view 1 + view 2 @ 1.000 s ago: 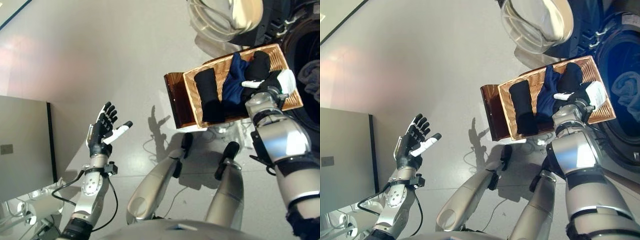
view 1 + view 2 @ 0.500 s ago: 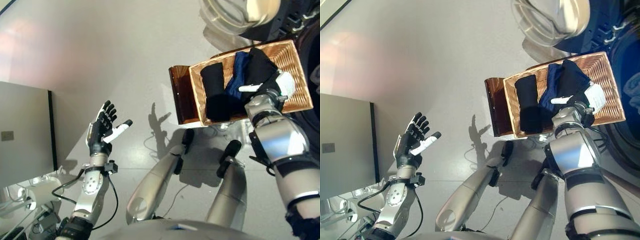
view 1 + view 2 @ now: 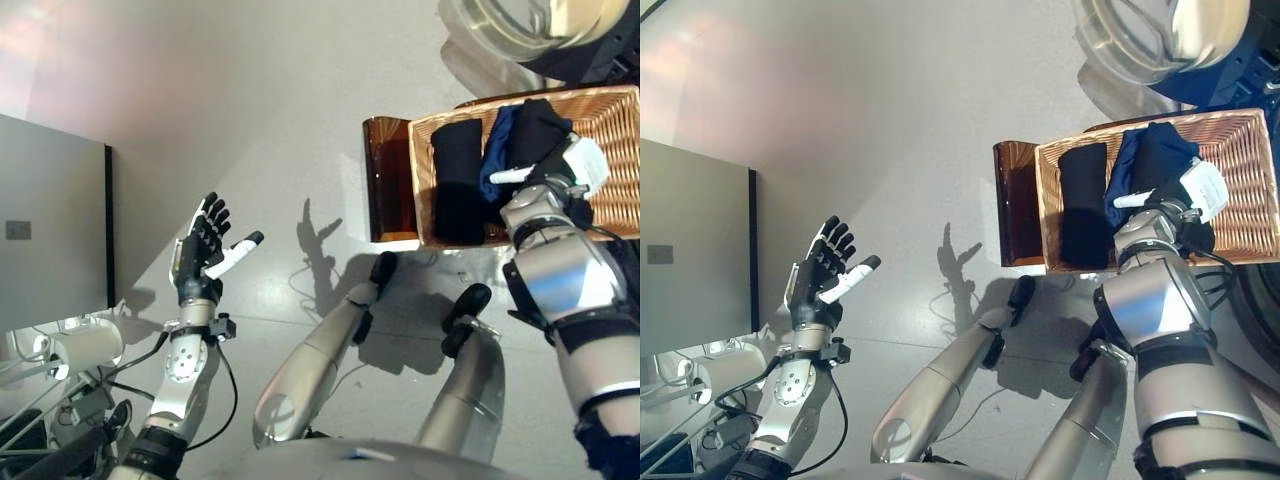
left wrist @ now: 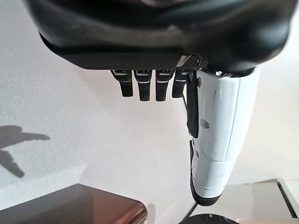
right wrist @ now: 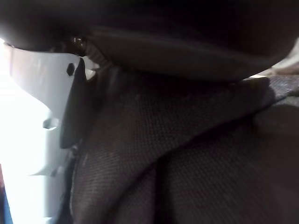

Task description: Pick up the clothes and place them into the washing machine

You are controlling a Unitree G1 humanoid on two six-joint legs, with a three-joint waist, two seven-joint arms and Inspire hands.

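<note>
One wicker basket [image 3: 610, 215], three garments: right hand [image 3: 560, 165] rests open on the black one [image 3: 535, 125], blue [image 3: 497, 150] just beside. Left hand [image 3: 205, 250] spread, empty.

Open floor [image 3: 300, 130] lay left of the wicker basket [image 3: 610, 215]; the washer door [image 3: 1160, 35] hung just beyond it

head pair downward, wrist views close
</note>
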